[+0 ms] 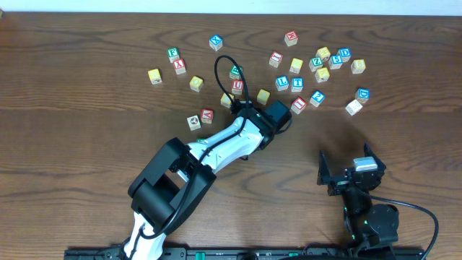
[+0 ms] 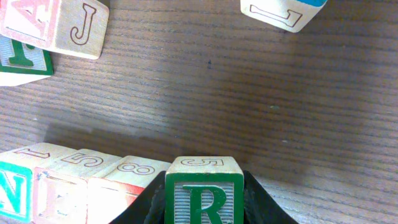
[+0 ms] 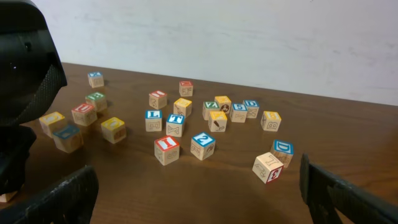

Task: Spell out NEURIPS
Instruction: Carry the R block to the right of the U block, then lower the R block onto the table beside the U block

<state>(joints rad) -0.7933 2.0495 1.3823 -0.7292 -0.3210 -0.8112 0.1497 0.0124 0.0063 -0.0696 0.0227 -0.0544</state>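
Left wrist: left gripper (image 2: 203, 210) with jaws pinching the green R cube (image 2: 203, 186) by its two side faces, upright, letter toward the camera, low at the worktop (image 2: 249, 93). Immediately left of the R cube, the started row: green N cube (image 2: 13, 186), red E cube (image 2: 61, 196), then a third cube (image 2: 118, 190), letter unreadable here. Near corner of that third cube hard by the R cube; cannot tell whether touching. Row's long axis running straight left from the R cube, so, at a guess, little more than a nudge leftward and a release to seat the fourth letter.

Overhead: left arm (image 1: 224, 137) stretched into mid-worktop, R cube hidden beneath its wrist. Right gripper (image 1: 346, 167) well apart from the R cube, to the right and nearer the front edge.

Right wrist: jaws spread wide, nothing between; loose cubes (image 3: 166, 149) well beyond. Left arm plainly the nearer.
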